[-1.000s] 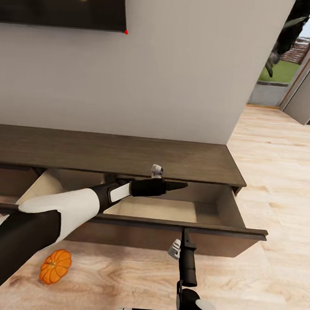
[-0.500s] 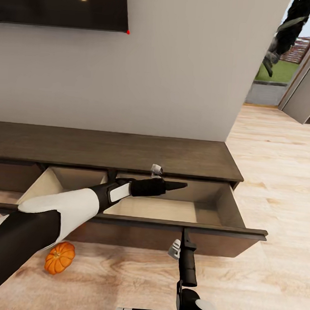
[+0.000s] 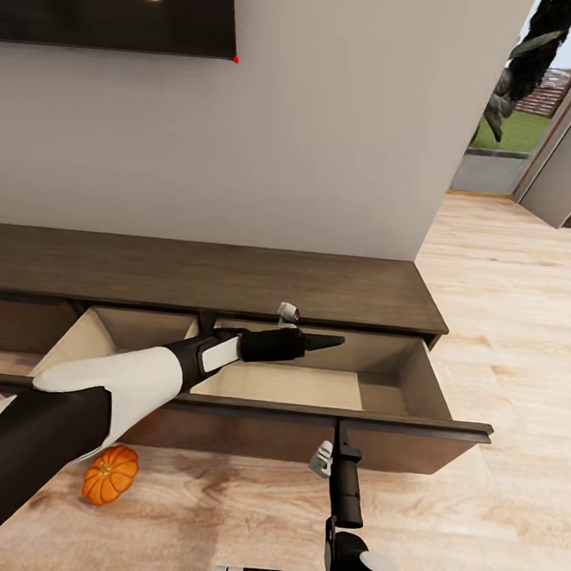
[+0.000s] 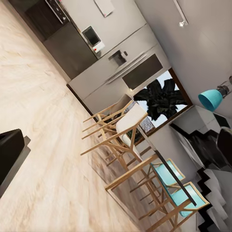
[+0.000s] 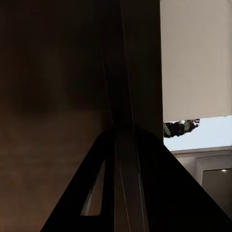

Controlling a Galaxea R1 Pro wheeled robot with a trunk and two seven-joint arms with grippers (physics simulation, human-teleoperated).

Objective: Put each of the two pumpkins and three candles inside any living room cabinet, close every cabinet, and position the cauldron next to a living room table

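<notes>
Nearest, the right gripper [image 3: 340, 431] sits at the pulled-out drawer front [image 3: 250, 409], fingers pressed together as if to hold the drawer open; a pumpkin [image 3: 109, 474] waits on the floor [image 3: 505, 337] below the cabinet [image 3: 209, 278]. Farther in, the left gripper [image 3: 333, 341] hovers over the pale drawer interior, fingers seemingly pressed together and empty.

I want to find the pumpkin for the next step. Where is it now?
In the head view the pumpkin lies on the wood floor at lower left, just in front of the open cabinet drawer and beneath the left arm.
</notes>
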